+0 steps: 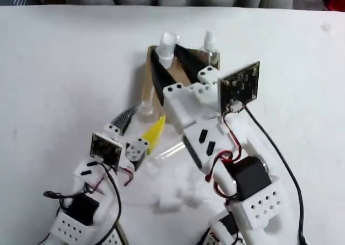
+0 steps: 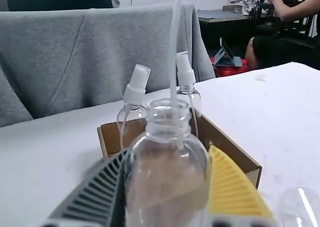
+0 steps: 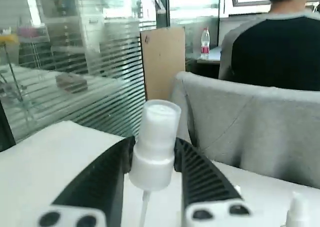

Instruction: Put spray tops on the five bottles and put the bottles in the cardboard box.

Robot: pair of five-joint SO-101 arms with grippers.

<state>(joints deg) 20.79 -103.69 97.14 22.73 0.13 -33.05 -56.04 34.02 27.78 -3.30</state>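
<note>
Open bottle (image 2: 167, 172) is upright, clamped at the body by the left gripper (image 2: 166, 157), grey and yellow fingers one on each side. It sits just in front of the cardboard box (image 2: 106, 139). The right gripper (image 3: 154, 142) pinches the spray top (image 3: 152, 152) by its collar, held above the neck. The dip tube (image 2: 173, 62) hangs down and looks to be inside the neck; the top isn't seated.

Two capped bottles (image 2: 134, 94) (image 2: 186, 74) stand in the box. One bare bottle (image 2: 300, 207) lies on the table (image 1: 64, 67) nearby.

Risks:
- The tube is long and thin. Any sideways offset on the way down likely snags it on the lip or bends it.
- If the top lands cocked, it probably won't thread.
- Downward push or twist could spin or slip the smooth bottle in the left grip.
- The box wall is close, so a tipped bottle may knock it.
</note>
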